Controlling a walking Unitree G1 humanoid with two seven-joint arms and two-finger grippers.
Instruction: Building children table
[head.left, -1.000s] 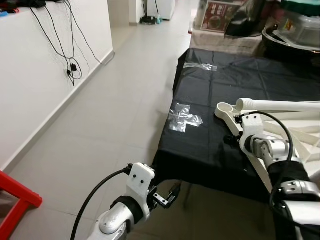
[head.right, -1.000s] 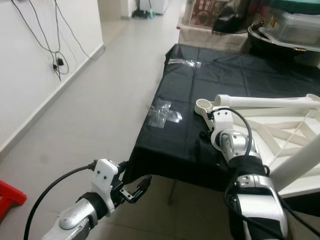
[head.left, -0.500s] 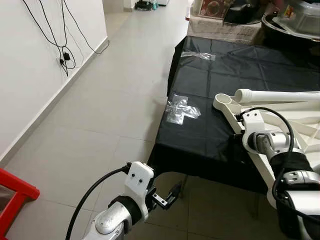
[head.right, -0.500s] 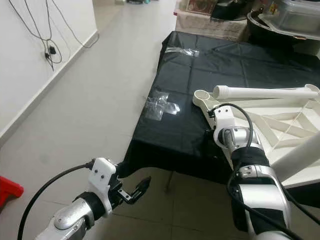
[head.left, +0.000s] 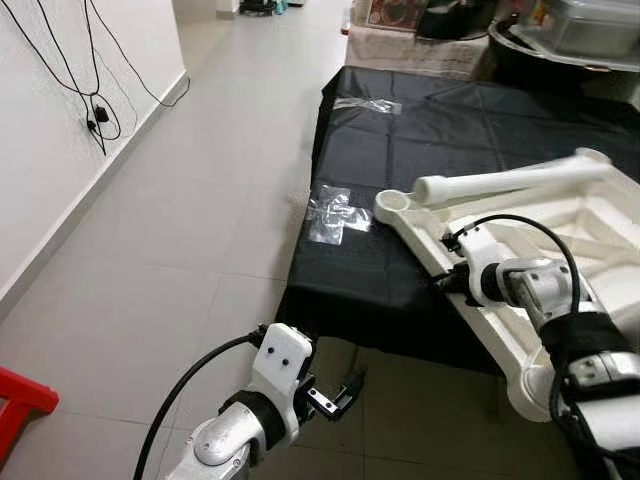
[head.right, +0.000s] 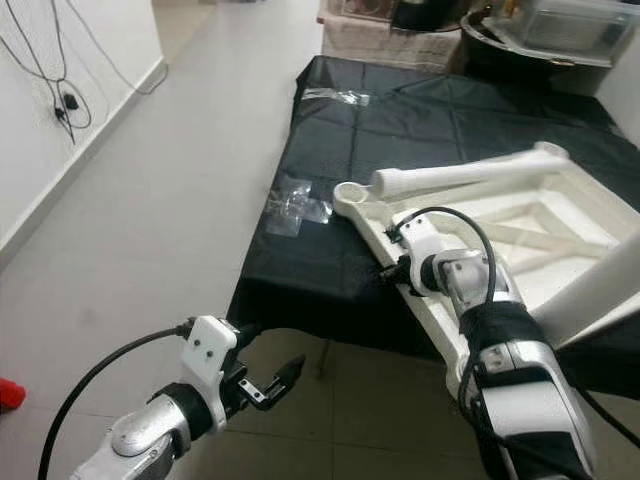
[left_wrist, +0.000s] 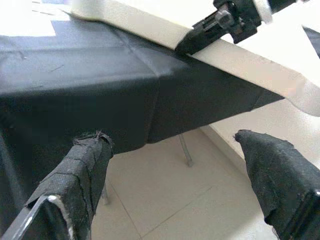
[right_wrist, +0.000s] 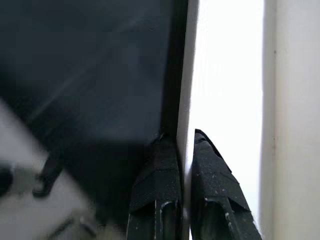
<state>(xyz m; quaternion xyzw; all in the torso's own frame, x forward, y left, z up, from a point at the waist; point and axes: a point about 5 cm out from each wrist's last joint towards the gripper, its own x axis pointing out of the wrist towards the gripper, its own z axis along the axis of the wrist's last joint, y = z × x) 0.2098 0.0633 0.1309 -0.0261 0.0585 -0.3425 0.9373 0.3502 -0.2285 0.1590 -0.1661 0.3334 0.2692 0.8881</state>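
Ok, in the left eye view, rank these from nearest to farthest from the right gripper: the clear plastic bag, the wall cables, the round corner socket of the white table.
1. Round corner socket, just ahead of the right gripper.
2. Clear plastic bag, at the cloth's left edge.
3. Wall cables, far left.

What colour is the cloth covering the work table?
Black; the cloth shows best in the left eye view, under the white children table.

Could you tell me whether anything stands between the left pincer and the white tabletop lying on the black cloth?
Nothing solid does. The left pincer hangs open in front of the cloth's draped edge, with open air up to the tabletop, whose rim the right pincer grips.
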